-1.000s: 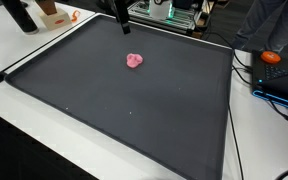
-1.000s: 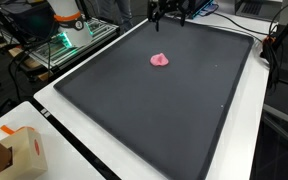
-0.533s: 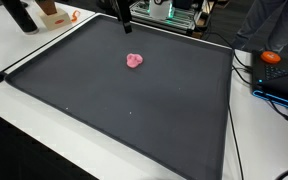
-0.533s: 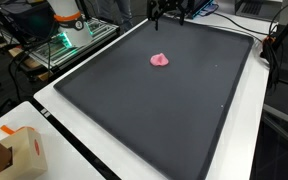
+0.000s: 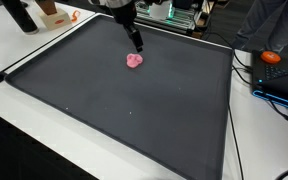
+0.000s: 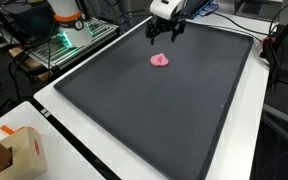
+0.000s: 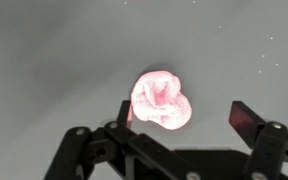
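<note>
Claw spread wide | crumpled pink lump | flat matte black mat

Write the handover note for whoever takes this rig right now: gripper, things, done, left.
Gripper: open, empty, hovering above the small crumpled pink soft lump, jaws spread to either side of it in the wrist view, no contact visible.
Pink lump: lies on the large black mat, toward the edge where the arm comes in.
Done: gripper lined up over the lump.
Left: no grip yet; lump not lifted.

Small pink crumpled lump, lying on dark mat
</note>
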{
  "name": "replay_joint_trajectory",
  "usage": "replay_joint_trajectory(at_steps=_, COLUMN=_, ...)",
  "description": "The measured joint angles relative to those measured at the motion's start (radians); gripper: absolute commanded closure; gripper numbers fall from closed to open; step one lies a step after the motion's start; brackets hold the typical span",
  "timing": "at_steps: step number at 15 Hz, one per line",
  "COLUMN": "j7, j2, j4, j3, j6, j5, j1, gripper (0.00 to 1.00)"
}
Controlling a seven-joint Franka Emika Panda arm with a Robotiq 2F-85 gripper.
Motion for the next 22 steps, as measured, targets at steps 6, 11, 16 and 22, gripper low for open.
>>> replay_joint_trajectory(at_steps=6, j7=-0.019, j2=0.092, j4=-0.010, j3=-0.001, j6=0.108, j5=-0.010, j1=0.006, gripper=0.00)
replay_joint_trajectory(at_steps=11, j7=-0.060, j2=0.133, j4=-0.019, j3=-0.001, j6=0.165, j5=-0.011, j1=0.007, gripper=0.26)
replay_joint_trajectory(at_steps=16, j7=-0.095, j2=0.142, j4=-0.020, j3=-0.008, j6=0.165, j5=-0.014, j1=0.010, gripper=0.65)
replay_joint_trajectory(at_steps=22, j7=-0.104, j2=0.137, j4=-0.019, j3=-0.013, j6=0.165, j5=-0.029, j1=0.016, gripper=1.00)
